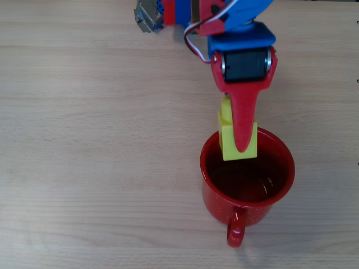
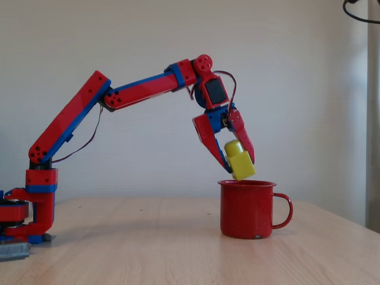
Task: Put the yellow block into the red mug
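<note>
The yellow block hangs tilted in the air, pinched between the red fingers of my gripper, which is shut on it. The red mug stands upright on the table right below. In the overhead view the block sits over the mug's near rim, partly above the dark inside. Seen from the fixed view, the block's lower corner is just above the rim on the mug's left side, and I cannot tell whether they touch. The mug's handle points away from the arm.
The arm's base stands at the left of the fixed view and its metal clamp at the top edge of the overhead view. The light wooden table lies bare around the mug.
</note>
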Available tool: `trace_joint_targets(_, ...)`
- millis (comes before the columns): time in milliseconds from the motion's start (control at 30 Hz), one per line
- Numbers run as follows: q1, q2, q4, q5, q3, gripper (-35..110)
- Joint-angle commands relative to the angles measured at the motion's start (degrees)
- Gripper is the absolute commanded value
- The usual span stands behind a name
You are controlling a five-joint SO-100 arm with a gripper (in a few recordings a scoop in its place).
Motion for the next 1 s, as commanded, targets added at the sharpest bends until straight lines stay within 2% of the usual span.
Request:
trace_joint_targets(0, 0.4, 1.9, -1.0, 0.1, -5.8, 0)
trace_joint_targets(533, -0.9, -2.9, -3.3, -1.0, -7.4, 0)
trace_joint_targets(967, -1.3, -3.4, -3.2, -1.1, -7.4, 26)
